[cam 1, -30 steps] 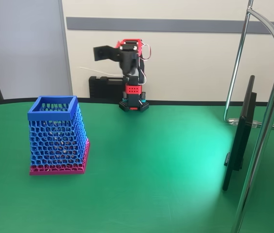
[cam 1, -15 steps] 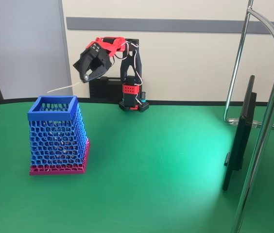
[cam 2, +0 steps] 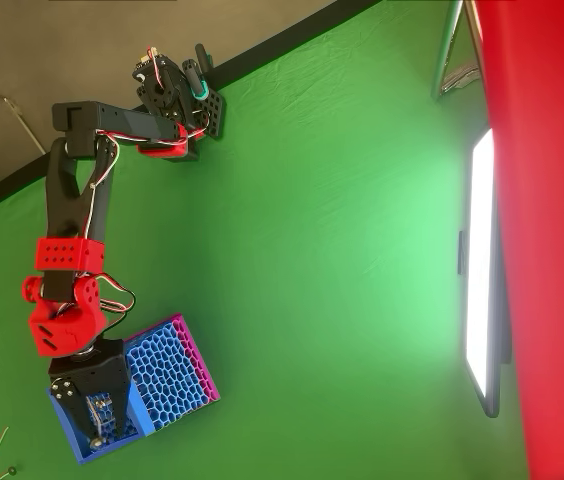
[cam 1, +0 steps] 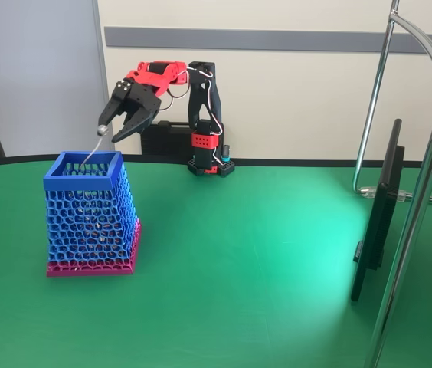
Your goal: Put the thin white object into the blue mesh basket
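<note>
The hand (cam 1: pixel 115 127) hangs over the basket (cam 1: pixel 84 182), at 9 o'clock of the arm's base in the fixed view. Its fingers are spread. The stick (cam 1: pixel 93 152) slants below them, knob up, lower end inside the rim; I cannot tell if it touches a finger. This looks like the release step. Next, the hand should lift away without catching the stick.

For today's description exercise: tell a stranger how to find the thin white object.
Start at the blue mesh basket on the green table. Just above its rim, the gripper has its fingers spread. The thin white object slants into the basket, knob uppermost.
</note>
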You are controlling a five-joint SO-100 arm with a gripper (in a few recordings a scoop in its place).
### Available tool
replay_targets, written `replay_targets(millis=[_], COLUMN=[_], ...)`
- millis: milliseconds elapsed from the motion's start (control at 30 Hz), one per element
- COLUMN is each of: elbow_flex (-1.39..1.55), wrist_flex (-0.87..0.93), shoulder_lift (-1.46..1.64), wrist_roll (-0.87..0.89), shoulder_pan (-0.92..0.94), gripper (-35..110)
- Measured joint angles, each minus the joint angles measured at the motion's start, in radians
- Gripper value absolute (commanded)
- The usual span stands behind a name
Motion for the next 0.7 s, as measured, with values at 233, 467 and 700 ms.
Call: replay_targets(millis=[233,467,700], elbow_flex=[0.236,0.353,0.405], wrist_flex=[-0.222,-0.324,-0.342], shoulder_lift=[0.112,0.189,0.265], wrist_roll=[0.035,0.015,-0.058], shoulder_pan=[0.063,0.120,0.143], gripper=[22,22,22])
